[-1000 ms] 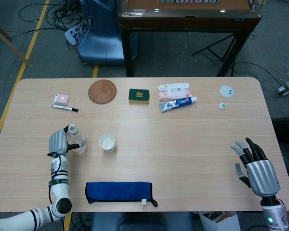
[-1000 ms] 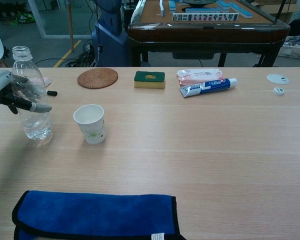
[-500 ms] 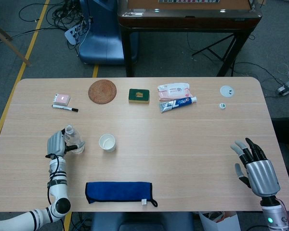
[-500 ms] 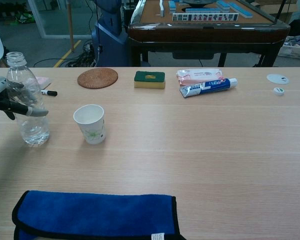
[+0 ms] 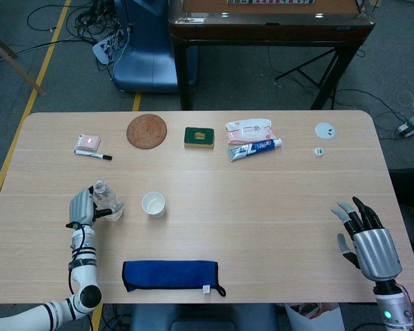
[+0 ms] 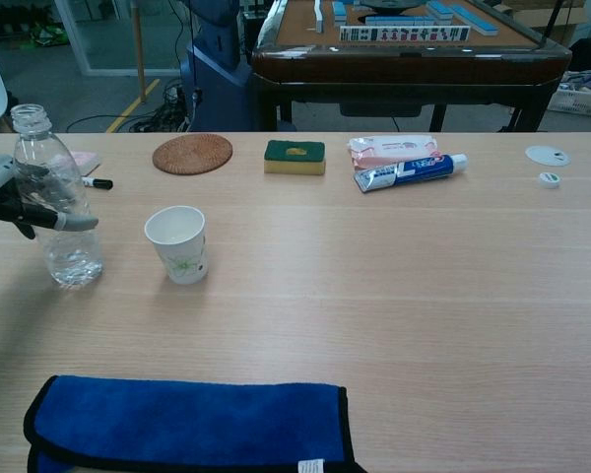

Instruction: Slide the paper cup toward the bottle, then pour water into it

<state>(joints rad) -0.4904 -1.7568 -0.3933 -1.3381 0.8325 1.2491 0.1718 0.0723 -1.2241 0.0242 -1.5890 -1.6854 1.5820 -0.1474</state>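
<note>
Compared with a second ago, my left robot hand (image 6: 8, 197) has shifted the water bottle (image 6: 55, 202) slightly toward the counter's left edge; since the half-second frame it has barely changed. Bottle is uncapped, upright, a little water at the bottom, base at or just above the counter (image 5: 262, 200) — can't tell if it touches. Paper cup (image 6: 178, 243) hasn't moved: upright, open, just beside the bottle on its right, not touching. Right robot hand (image 5: 366, 238) is unchanged across all frames.

Left robot hand grips the bottle around mid-body, fingers (image 6: 67, 223) wrapped across the front in chest view; in head view the left robot hand (image 5: 81, 206) sits on the bottle's left side, forearm running down toward the near counter edge. Right robot hand is held by the near right corner of the counter, palm down, fingers spread and extended forward, holding nothing, well apart from everything.

Blue cloth (image 5: 169, 274) lies flat along the near edge, in front of the cup. Far side: woven coaster (image 5: 147, 130), green sponge (image 5: 199, 137), wipes pack (image 5: 248, 129) with toothpaste tube (image 5: 255, 149) just beside it, marker (image 5: 93, 155) and a small pink pad (image 5: 89, 141) at far left, white lid (image 5: 324, 129) and small cap (image 5: 318, 152) at far right.
</note>
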